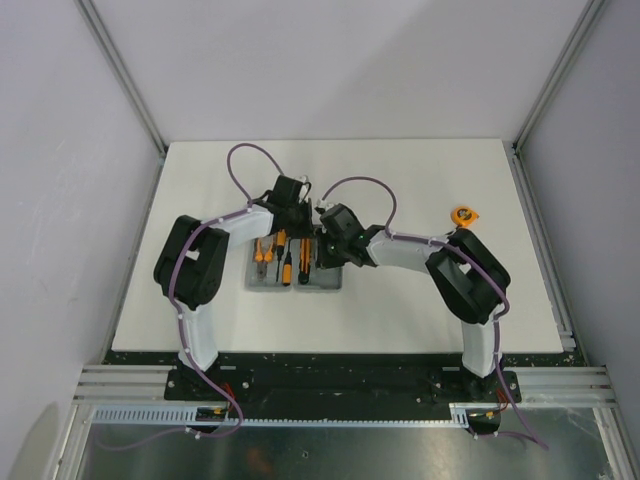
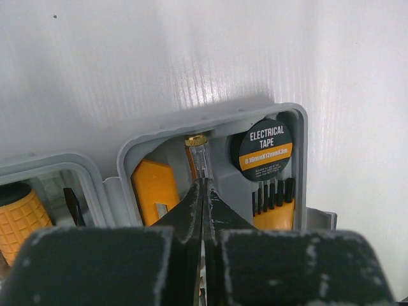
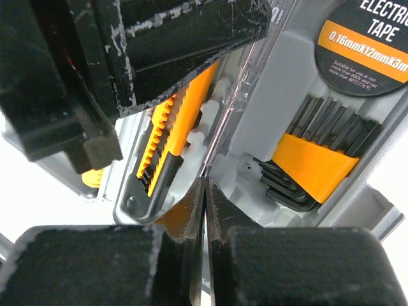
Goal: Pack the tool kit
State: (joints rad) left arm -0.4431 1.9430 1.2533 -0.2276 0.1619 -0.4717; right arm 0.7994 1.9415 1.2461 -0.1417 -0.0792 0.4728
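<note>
The grey case (image 1: 330,283) lies open in the middle of the table with orange-and-black tools in its slots. My left gripper (image 2: 204,183) is shut, its tips resting on the clear-handled tester screwdriver (image 2: 198,152) in the case's right half (image 2: 299,127). My right gripper (image 3: 205,181) is shut, its tips at the end of that screwdriver's thin shaft (image 3: 224,124). The left gripper's fingers (image 3: 172,44) show above it. An orange knife (image 2: 153,185), electrical tape (image 2: 261,150) and hex keys (image 2: 274,209) sit in neighbouring slots. An orange tape measure (image 1: 463,214) lies on the table to the right, outside the case.
Pliers (image 1: 263,258) and orange-handled screwdrivers (image 1: 286,262) fill the case's left half. Both arms meet over the case. White table around it, with metal frame posts at the back corners.
</note>
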